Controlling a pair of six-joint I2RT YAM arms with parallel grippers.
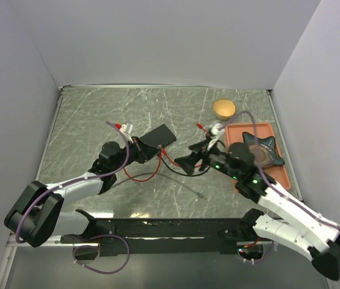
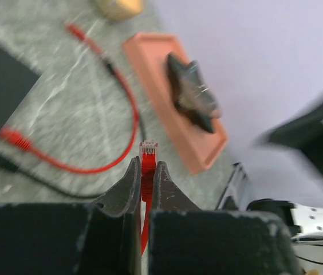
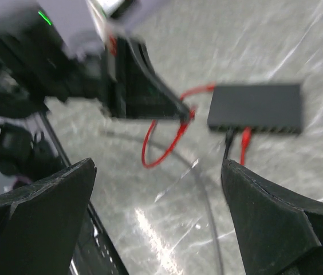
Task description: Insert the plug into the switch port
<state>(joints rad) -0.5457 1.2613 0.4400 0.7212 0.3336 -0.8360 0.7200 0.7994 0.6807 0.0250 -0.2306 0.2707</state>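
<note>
Marbled table [image 1: 97, 114] carries black box [image 1: 158, 137], orange tray [image 1: 265, 129], red cable [image 1: 138, 178].

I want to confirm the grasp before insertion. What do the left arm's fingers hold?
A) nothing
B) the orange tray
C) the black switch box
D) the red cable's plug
D: in the left wrist view the left fingers are shut on the plug, whose clear tip sticks out above them.

a lab test booth: white walls [image 1: 158, 36] enclosing a marbled tabletop [image 1: 97, 114].
</note>
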